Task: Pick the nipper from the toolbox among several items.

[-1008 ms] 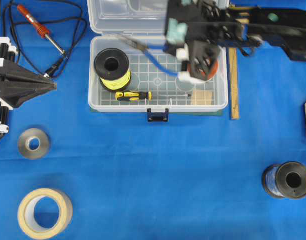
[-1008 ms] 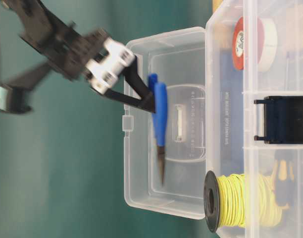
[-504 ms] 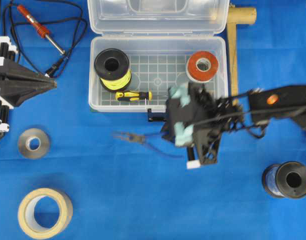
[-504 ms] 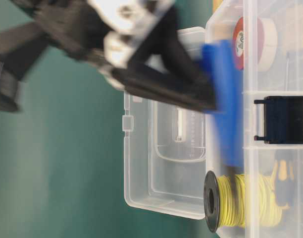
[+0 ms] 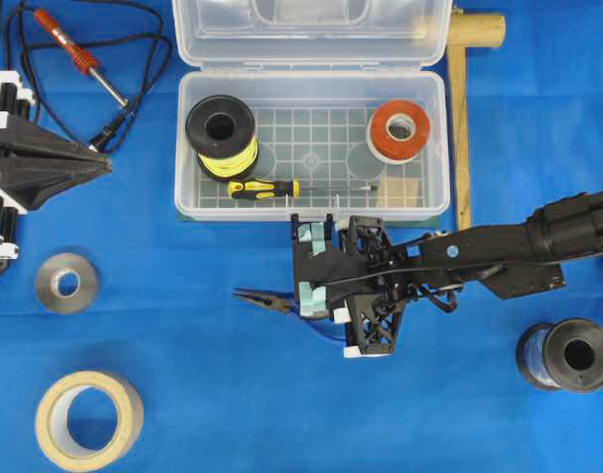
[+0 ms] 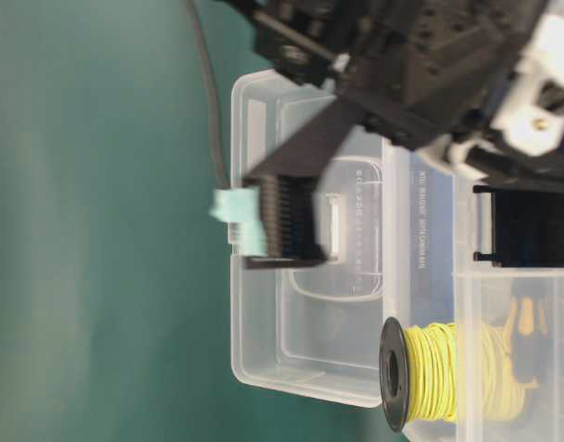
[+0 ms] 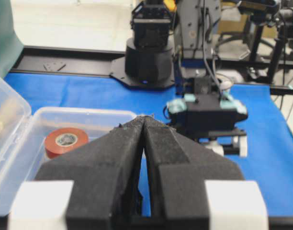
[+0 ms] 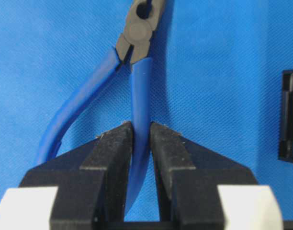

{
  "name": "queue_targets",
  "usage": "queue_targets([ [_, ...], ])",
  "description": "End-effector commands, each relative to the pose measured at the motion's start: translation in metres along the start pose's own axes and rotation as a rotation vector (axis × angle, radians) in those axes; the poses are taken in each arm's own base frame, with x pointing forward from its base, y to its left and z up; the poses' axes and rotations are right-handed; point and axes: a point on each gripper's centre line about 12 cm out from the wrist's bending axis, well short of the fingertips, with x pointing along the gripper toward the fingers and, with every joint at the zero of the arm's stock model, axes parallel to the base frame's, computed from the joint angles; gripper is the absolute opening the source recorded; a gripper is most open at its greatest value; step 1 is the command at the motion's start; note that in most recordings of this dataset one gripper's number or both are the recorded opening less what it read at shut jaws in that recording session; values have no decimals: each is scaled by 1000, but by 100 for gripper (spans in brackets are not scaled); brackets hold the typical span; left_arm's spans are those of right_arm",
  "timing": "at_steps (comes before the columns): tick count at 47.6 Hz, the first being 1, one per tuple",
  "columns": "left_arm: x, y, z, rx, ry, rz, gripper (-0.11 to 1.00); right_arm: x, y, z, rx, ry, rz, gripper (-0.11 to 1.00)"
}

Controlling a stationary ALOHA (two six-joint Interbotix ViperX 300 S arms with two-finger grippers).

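The right pincer [image 8: 140, 139] is pinching one blue handle of the nipper [image 8: 132, 72] between its black pads, while the other handle bows out free to the side. Seen from overhead, the nipper [image 5: 267, 301] is outside the toolbox [image 5: 435, 138], over the blue bench [image 5: 233, 394] just in front of the dark latch, its dark pointed tip aimed toward the left arm's side. In the box sit the spool of yellow wire [image 5: 223, 133], the red-orange tape roll [image 5: 399, 129], the yellow-black screwdriver [image 5: 267, 188] and a small tan block [image 5: 401, 191]. The left pincer [image 7: 143, 125] is pressed together on nothing — parked well apart at the bench edge.
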Motion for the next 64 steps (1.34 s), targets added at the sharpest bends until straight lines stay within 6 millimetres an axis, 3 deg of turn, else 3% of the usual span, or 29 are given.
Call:
queue_targets([
  [1,2,0,4,-3,-9,2,0,-4,5,10,5,-35,15,13],
  [11,1,0,3,-5,-9,2,0,1,4,7,7,-18,9,15],
  [13,1,0,3,-5,-8,2,0,0,3,7,8,-17,7,21],
  [17,1,0,3,-6,-8,2,0,-7,4,10,4,-19,6,47],
  [21,1,0,2,-9,-5,2,0,-26,6,18,-8,-35,8,72],
  [24,1,0,2,-11,-3,2,0,-47,8,27,-14,-62,13,83],
  [35,1,0,1,-18,0,2,0,-145,8,45,-86,-227,15,80],
  [43,1,0,1,-18,1,2,0,-191,-5,21,-126,-323,8,80],
  [49,1,0,1,-17,1,2,0,-218,-15,-8,-127,-405,34,80],
  [57,1,0,1,-18,1,2,0,-241,-30,-51,-122,-507,64,80],
  [64,1,0,0,-18,5,2,0,-245,-45,-82,-104,-579,71,80],
])
